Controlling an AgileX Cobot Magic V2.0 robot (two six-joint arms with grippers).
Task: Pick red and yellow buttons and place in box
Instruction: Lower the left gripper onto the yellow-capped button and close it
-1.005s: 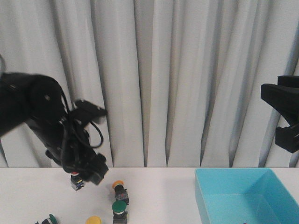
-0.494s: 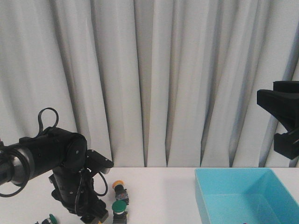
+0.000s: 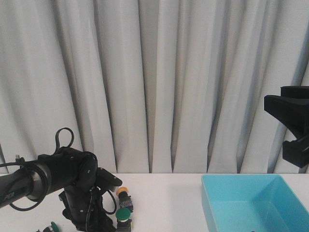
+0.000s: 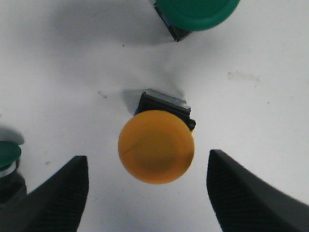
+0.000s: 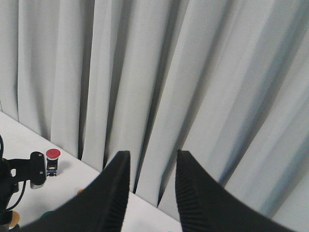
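- Left gripper (image 4: 147,193): its fingers are spread wide on either side of the yellow-orange button (image 4: 156,146), which lies on the white table (image 4: 251,58). Lower squarely, then close on the cap, keeping clear of the green button (image 4: 198,10) nearby.
- Box (image 3: 251,200): well apart, far right.
- Right gripper (image 5: 149,193): raised, apparently slightly parted, holding nothing.

Bright, even light throughout, soft shadows under the buttons (close-up slightly blurred).
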